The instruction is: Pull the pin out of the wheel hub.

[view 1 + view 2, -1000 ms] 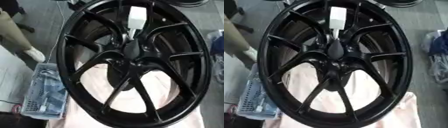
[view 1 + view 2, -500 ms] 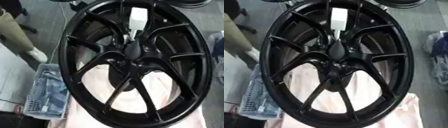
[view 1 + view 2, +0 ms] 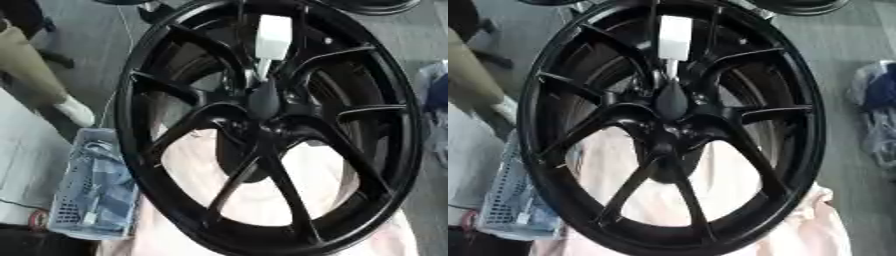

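Observation:
A large black wheel hub (image 3: 175, 65) with several spokes fills both eye views, lying over a pale pink cloth. The pin (image 3: 273, 31) has a white blocky head and a thin pale stem that runs down into the dark centre boss (image 3: 262, 100) of the wheel. The pin sits in the centre of the hub and leans toward the far rim. Neither of my hands shows in either view, and nothing touches the pin.
A pale pink cloth (image 3: 262, 190) lies under the wheel. A grey-blue basket (image 3: 92, 195) with cables stands at the lower left. A person's leg and white shoe (image 3: 77, 111) are at the left. A blue-and-white bundle (image 3: 877, 95) lies at the right edge.
The whole picture shifts and tilts slightly, so the camera has moved. The wheel and the pin keep their places relative to each other.

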Robot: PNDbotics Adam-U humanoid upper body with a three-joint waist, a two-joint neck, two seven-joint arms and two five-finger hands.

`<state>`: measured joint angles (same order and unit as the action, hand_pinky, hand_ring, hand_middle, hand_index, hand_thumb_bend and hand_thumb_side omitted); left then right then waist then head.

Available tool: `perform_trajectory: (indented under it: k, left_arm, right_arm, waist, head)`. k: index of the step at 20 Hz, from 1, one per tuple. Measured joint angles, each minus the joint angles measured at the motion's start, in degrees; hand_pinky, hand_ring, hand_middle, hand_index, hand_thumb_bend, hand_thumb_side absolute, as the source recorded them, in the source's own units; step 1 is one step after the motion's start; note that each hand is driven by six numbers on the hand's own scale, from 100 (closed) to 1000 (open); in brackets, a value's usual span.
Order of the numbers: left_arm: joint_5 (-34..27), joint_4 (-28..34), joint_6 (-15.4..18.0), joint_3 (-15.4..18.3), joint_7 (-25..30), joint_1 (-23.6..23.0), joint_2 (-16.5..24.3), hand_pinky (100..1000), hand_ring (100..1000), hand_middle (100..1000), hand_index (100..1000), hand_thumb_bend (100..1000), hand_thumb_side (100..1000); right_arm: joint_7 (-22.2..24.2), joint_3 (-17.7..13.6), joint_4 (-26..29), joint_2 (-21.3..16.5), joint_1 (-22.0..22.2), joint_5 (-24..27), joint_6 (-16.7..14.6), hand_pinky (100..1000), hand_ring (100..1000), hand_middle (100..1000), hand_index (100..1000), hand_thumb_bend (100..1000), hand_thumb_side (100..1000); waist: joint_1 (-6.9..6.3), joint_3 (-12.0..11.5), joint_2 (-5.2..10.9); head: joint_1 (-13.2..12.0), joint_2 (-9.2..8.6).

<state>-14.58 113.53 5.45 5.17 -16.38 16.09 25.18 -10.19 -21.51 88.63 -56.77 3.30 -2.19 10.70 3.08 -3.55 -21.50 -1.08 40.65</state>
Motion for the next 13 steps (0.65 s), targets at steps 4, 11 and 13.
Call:
perform_trajectory:
  k: [4, 11, 13]
  left_arm:
    - [0.0, 0.0, 0.0, 0.0, 0.1, 0.0, -0.2, 736, 655, 513, 696, 100, 695]
    - [-0.1, 0.0, 0.3, 0.0, 0.3, 0.3, -0.5, 737, 655, 514, 696, 100, 692]
    - [-0.1, 0.0, 0.3, -0.1, 0.4, 0.5, -0.5, 737, 656, 514, 696, 100, 691]
  right_arm:
    - [-5.7, 0.8, 9.2, 1.8, -0.2, 3.8, -0.9, 672, 810, 730, 732, 100, 288]
    - [-15.2, 4.3, 23.8, 4.7, -1.1, 7.7, -4.8, 663, 797, 710, 713, 100, 310]
    - [-17.1, 5.2, 24.5, 5.1, -2.2, 7.6, -7.1, 660, 794, 707, 710, 100, 288]
  waist:
    - [-0.4, 0.0, 0.0]
    - [-1.08, -0.3, 0.0]
    - [-1.33, -0.3, 0.0]
  head:
    - [0.2, 0.0]
    - [0.9, -0.02]
    - [1.0, -0.04]
